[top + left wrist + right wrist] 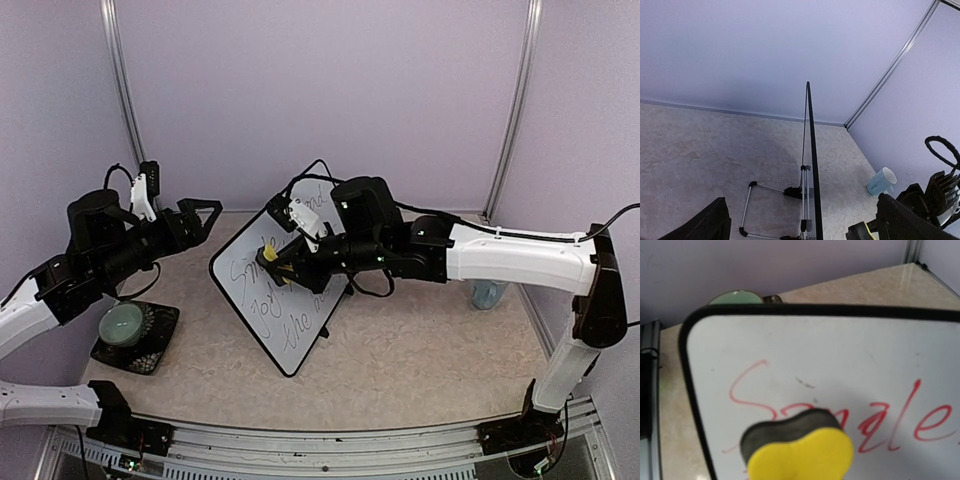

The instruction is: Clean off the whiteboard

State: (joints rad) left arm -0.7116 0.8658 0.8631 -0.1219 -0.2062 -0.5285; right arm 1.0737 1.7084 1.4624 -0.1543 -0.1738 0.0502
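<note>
Yellow eraser (pixel 799 450), its dark felt side forward, is clamped in your right gripper (pixel 272 256) and held at the face of the whiteboard (pixel 262 318), over the first letters of the red writing (pixel 880 422). The whiteboard stands tilted on a wire stand (pixel 754 192) in the middle of the table (pixel 420 350), between your two arms. Your left gripper (pixel 200 215) hangs just left of the board's upper edge, fingers spread wide with nothing between them.

Two containers are in your reach. A pale green bowl (pixel 124 322) sits on a black mat (pixel 160 345) at the left, beneath your left arm. A blue cup (pixel 881 181) stands at the far right, behind your right arm, showing a white inside. What either holds you cannot tell.
</note>
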